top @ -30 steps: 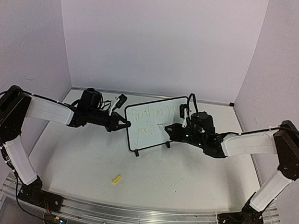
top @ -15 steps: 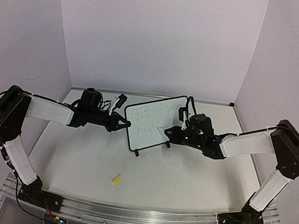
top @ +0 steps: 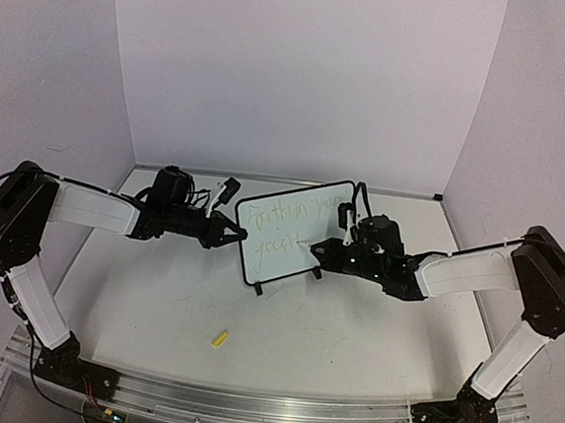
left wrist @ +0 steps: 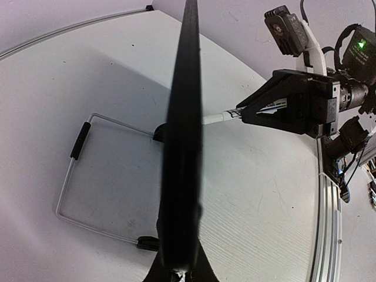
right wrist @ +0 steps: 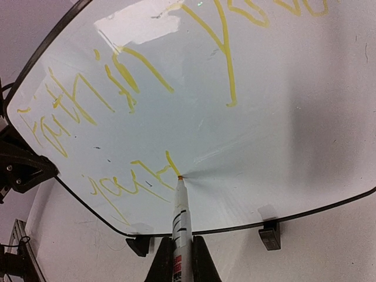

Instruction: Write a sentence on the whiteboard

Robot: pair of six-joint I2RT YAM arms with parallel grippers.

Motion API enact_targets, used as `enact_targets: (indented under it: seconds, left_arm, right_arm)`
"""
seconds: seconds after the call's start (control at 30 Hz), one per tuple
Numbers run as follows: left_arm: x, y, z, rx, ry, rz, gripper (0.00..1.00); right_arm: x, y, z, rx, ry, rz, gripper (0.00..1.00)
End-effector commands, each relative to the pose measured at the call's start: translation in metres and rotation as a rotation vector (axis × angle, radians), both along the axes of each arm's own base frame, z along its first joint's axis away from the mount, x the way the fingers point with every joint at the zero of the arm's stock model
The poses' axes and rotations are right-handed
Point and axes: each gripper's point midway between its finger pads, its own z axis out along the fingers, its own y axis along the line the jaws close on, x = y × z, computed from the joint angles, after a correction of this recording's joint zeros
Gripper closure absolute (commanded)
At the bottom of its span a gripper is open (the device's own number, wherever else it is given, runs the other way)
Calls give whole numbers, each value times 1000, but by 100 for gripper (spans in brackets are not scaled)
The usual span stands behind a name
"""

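The whiteboard (top: 295, 240) stands upright on its two black clip feet at mid table. It carries the sentence (top: 283, 223) in two lines of yellow cursive, seen large in the right wrist view (right wrist: 135, 94). My left gripper (top: 237, 233) is shut on the board's left edge, which shows edge-on in the left wrist view (left wrist: 183, 147). My right gripper (top: 317, 247) is shut on a white marker (right wrist: 180, 220). The marker's orange tip touches the board at the end of the lower line (right wrist: 178, 177). The marker also shows in the left wrist view (left wrist: 220, 116).
A small yellow marker cap (top: 219, 340) lies on the table in front of the board. A bent wire stand (left wrist: 76, 176) lies on the table behind the board. White walls close in the table at the back and both sides.
My right gripper is in about the same place with the marker, its tip still on the board at the lower line. The left gripper and the board have not moved.
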Motion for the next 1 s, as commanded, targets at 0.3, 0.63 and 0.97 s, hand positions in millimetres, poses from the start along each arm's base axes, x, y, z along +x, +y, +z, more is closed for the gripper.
enact_targets:
  seconds: [0.3, 0.63, 0.97]
  left_arm:
    - [-2, -9, 11, -12, -21, -36, 100]
    - [-3, -10, 11, -12, -21, -38, 100]
    - [-3, -10, 10, -11, -20, -39, 100]
  right_arm:
    - [14, 1, 46, 71, -102, -40, 100]
    - [16, -1, 56, 82, -126, -49, 100]
    - [17, -2, 55, 78, -130, -58, 100]
